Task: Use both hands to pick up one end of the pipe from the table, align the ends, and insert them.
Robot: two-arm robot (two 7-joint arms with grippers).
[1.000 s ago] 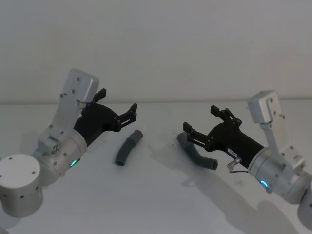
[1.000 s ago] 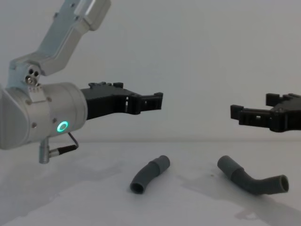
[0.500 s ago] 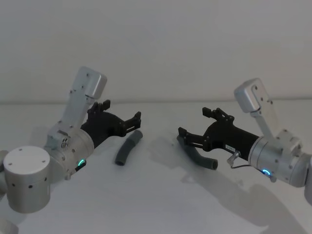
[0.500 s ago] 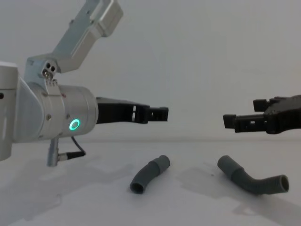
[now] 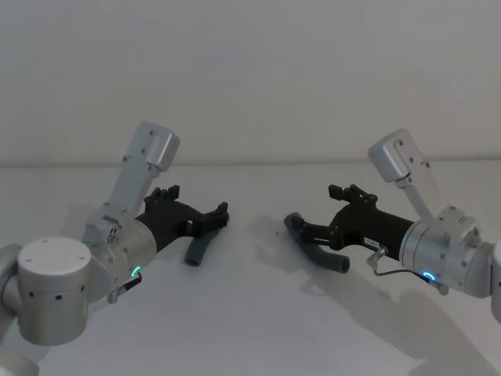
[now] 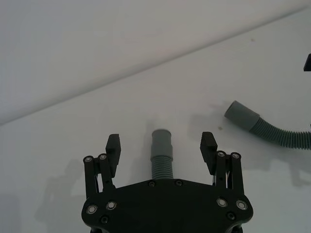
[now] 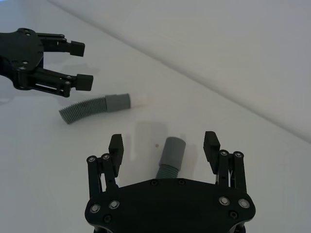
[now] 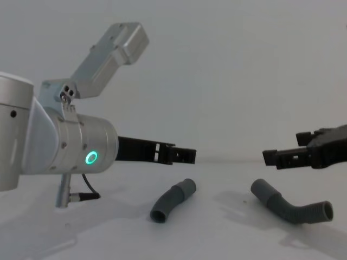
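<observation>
You have the white bench (image 5: 258,329) under both arms, with the two hose pieces lying flat on it, well apart from each other. Your left arm (image 8: 59,146), silver with a green ring light (image 8: 91,158), extends low over the bench from one side, and your right arm (image 5: 446,254) comes in from the other. The left pincer (image 6: 161,141) hangs with its fingers spread wide and holds nothing; the right pincer (image 7: 164,141) is likewise spread and empty. The longer bent hose piece (image 8: 287,208) lies just below the right pincer, its smooth cuff (image 6: 241,115) lined up between the two spread fingers, and the chest view shows a clear gap between pincer and hose. The shorter hose piece (image 8: 171,201) lies just below the left pincer, running along the pincer's own line, with its grey cuff (image 7: 118,102) between the fingers and untouched by them. Its grey cuff (image 7: 138,99) sits at the end farthest from the left pincer's body.
</observation>
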